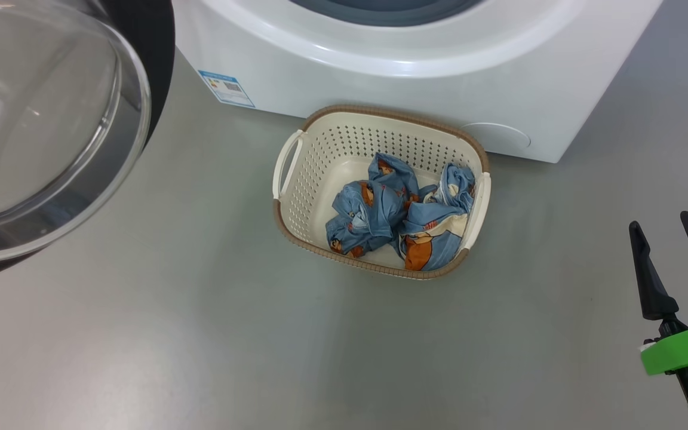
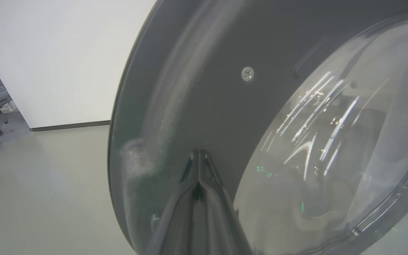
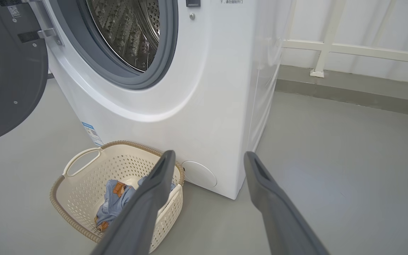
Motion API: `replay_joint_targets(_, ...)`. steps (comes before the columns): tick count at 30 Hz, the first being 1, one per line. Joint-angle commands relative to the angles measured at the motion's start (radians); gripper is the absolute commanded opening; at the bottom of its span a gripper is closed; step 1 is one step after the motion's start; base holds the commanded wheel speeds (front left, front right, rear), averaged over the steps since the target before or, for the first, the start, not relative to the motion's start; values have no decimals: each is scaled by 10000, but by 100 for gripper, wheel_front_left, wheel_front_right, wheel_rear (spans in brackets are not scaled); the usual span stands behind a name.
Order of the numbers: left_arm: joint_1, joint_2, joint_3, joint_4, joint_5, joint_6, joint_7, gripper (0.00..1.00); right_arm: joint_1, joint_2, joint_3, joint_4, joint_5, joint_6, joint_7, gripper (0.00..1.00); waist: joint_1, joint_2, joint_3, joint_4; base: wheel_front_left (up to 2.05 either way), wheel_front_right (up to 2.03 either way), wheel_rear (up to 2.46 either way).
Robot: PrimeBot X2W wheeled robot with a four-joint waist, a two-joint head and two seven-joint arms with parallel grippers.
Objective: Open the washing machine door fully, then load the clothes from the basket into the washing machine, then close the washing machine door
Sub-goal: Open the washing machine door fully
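At the upper left of the head view, the washing machine door (image 1: pixel 45 125) stands swung out from the washing machine (image 1: pixel 415 83), its glass bowl bulging toward us. Our left end effector (image 2: pixel 198 156) is pinched to a narrow point with nothing between its fingers. In the left wrist view that tip sits against or just off the door's dark inner rim; we cannot tell which. We judge it is placed there to push the door wider, since a closed tip prods firmly.

Low at the right edge of the head view, our right end effector (image 1: pixel 661 221) hangs spread wide and empty, well apart from the basket (image 1: pixel 311 185). We take that as readiness for a first grab.

The basket sits on the floor (image 1: pixel 171 328) at centre frame, just beside the machine's front and below its opening, which keeps the lift short. The clothes (image 1: pixel 398 215) lie bunched in its lower right part. Toward the top left of the right wrist view, the steel drum (image 3: pixel 129 32) gapes behind its grey seal (image 3: pixel 147 83), so loading looks not yet begun.
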Motion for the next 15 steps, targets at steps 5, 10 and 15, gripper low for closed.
replay_joint_targets(5,-391,836,492,58,310,-161,-53,0,-174,-148,311,-212,-106,14,-120,100,0,-1,77,-68,0,0,0)
replay_joint_targets(10,-377,681,671,183,444,-398,-53,0,-166,-50,333,-127,-104,14,-120,100,0,-1,-198,-105,0,0,0)
replay_joint_targets(15,76,261,898,-146,469,-662,-53,0,-20,121,337,-87,-97,14,-120,100,0,-1,-636,-106,0,0,0)
